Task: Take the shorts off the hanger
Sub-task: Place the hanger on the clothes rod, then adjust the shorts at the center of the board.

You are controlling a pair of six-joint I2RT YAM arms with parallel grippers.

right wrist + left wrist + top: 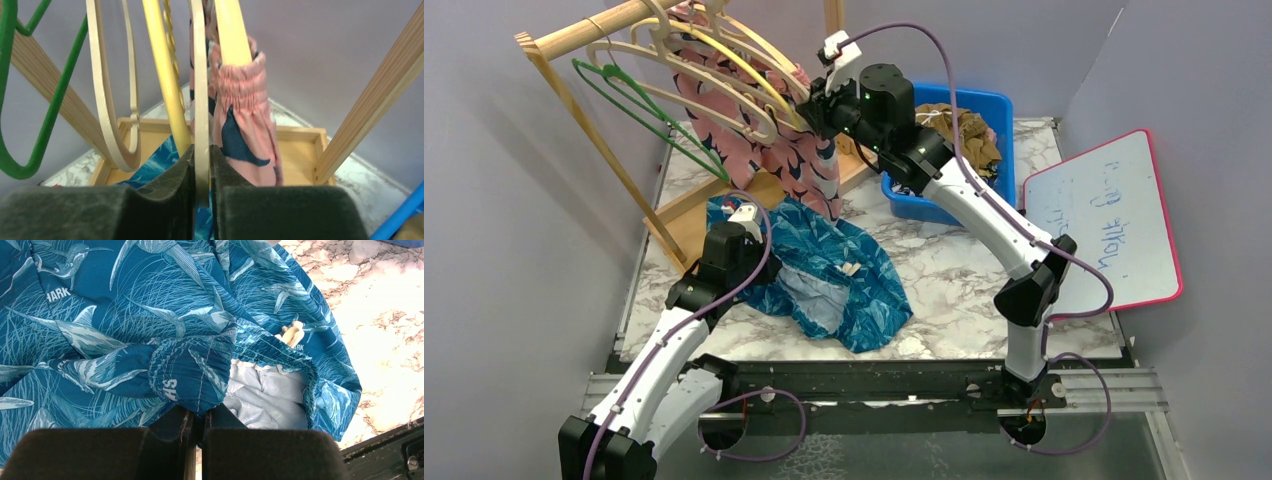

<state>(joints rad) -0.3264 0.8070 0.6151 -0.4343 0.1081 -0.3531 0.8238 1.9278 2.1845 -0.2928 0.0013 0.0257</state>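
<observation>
Pink shorts with navy blotches [799, 165] hang by their elastic waist on a yellow hanger [232, 30] on the wooden rack [594, 25]. My right gripper [809, 105] is raised at the hangers beside them. In the right wrist view it [202, 155] is shut on a bare cream hanger [199, 75], with the pink shorts [242, 115] just to its right. Teal patterned shorts [844, 280] lie crumpled on the marble table. My left gripper [742, 222] is at their left edge. In the left wrist view it [198, 412] is shut on a fold of their waistband [190, 375].
A blue bin [984, 100] at the back right holds olive-brown shorts [964, 125]. A pink-edged whiteboard [1104, 220] leans at the right. A green hanger [644, 110] and other bare cream hangers hang left of the pink shorts. The rack's wooden base [694, 215] lies on the table.
</observation>
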